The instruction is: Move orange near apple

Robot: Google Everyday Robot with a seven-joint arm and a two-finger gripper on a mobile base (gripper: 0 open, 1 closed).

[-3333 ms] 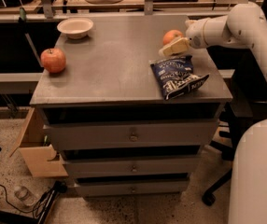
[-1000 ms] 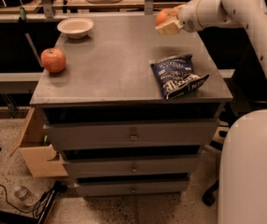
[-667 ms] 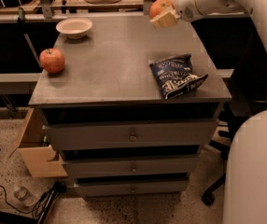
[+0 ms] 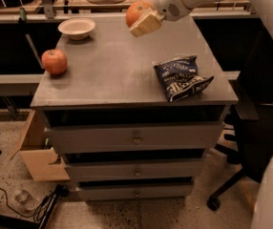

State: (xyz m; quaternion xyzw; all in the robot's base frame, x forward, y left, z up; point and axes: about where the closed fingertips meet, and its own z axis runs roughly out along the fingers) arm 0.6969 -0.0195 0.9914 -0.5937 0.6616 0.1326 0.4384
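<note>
The orange (image 4: 135,11) is round and plain orange, held in my gripper (image 4: 141,18) above the far middle of the grey cabinet top (image 4: 117,70). The gripper is shut on it, with a pale finger (image 4: 147,23) below and in front of the fruit. The white arm reaches in from the upper right. The apple (image 4: 54,61), red with yellowish streaks, sits on the cabinet top near its left edge, well to the left of and nearer than the orange.
A white bowl (image 4: 77,28) stands at the far left of the top. A dark blue chip bag (image 4: 180,78) lies at the right front. Drawers (image 4: 136,140) are below. A cardboard box (image 4: 36,151) sits on the floor at left, a black chair (image 4: 256,128) at right.
The gripper has lifted the orange from the right side of the top and carried it left and farther back. The apple, bowl and bag have not moved.
</note>
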